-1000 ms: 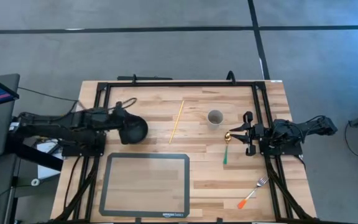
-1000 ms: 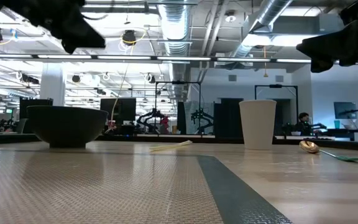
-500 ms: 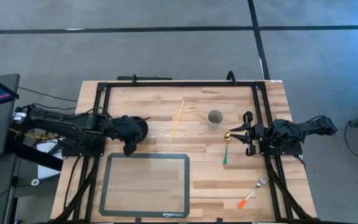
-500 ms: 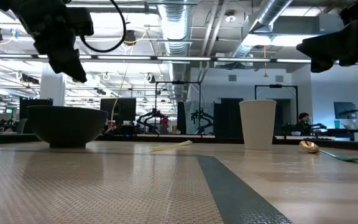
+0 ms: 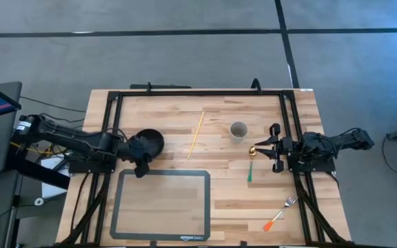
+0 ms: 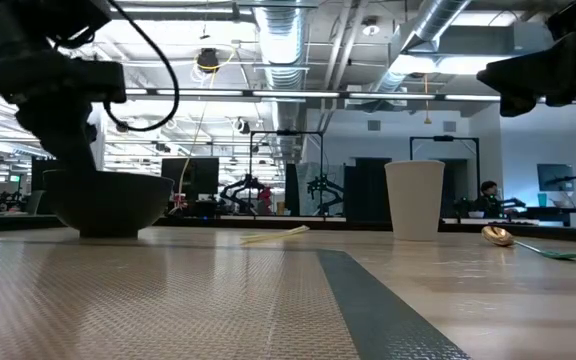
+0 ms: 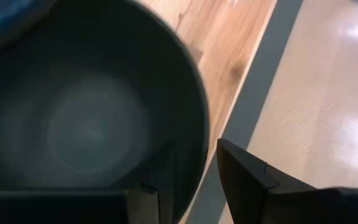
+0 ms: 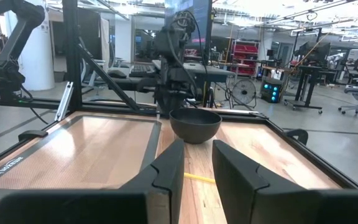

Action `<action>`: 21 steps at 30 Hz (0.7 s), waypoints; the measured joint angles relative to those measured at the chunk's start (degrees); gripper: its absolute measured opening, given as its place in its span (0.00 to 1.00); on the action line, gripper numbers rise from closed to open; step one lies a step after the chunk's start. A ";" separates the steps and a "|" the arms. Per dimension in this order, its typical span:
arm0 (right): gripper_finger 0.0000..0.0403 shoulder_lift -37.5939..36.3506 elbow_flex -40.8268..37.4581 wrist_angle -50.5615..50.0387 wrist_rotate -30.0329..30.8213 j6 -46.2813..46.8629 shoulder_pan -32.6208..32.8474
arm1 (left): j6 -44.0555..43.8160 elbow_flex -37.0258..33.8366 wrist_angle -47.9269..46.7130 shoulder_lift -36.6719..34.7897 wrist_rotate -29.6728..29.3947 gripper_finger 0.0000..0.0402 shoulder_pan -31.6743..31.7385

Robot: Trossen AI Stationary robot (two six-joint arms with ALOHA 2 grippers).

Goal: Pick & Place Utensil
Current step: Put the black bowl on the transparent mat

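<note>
the wooden table (image 5: 164, 117) fills the middle of the overhead frame, edged by a black frame. the grey placemat (image 5: 161, 203) lies in its lower left.

my left arm reaches in from the left of the overhead frame, and my left pincer (image 5: 140, 164) sits at the lower edge of the dark bowl (image 5: 148, 142), left of centre. in my left wrist view the fingers (image 7: 244, 177) straddle the bowl's rim (image 7: 194, 134), one inside and one outside, with a narrow gap between them; i cannot tell whether they press the rim. the placemat's edge (image 7: 253, 93) runs beside the bowl there. in the level view the bowl (image 6: 108, 203) stands at the left with my left arm reaching down to it from above.

my right pincer (image 5: 273, 148) rests at the right edge of the table, fingers a little apart and holding nothing, as my right wrist view shows (image 8: 194, 165).

the white cup (image 5: 238, 130) stands upright, right of centre.

the utensils: a chopstick (image 5: 196, 134) lies at a slant in the upper middle; a spoon (image 5: 251, 164) with a gold bowl and green handle lies just left of my right pincer; a fork (image 5: 279, 213) with an orange handle lies at the lower right.
</note>
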 joint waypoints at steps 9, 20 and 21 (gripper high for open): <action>0.19 -0.01 -0.01 0.00 0.00 -0.02 0.00 | 3.30 -1.57 1.56 0.00 -1.50 0.11 -0.07; 0.19 0.01 0.01 0.00 0.00 0.00 0.00 | 2.52 2.98 17.50 0.00 2.35 0.02 -10.15; 0.19 0.01 -0.01 0.00 0.00 -0.02 0.00 | 2.43 3.87 18.70 0.08 2.25 0.03 -12.45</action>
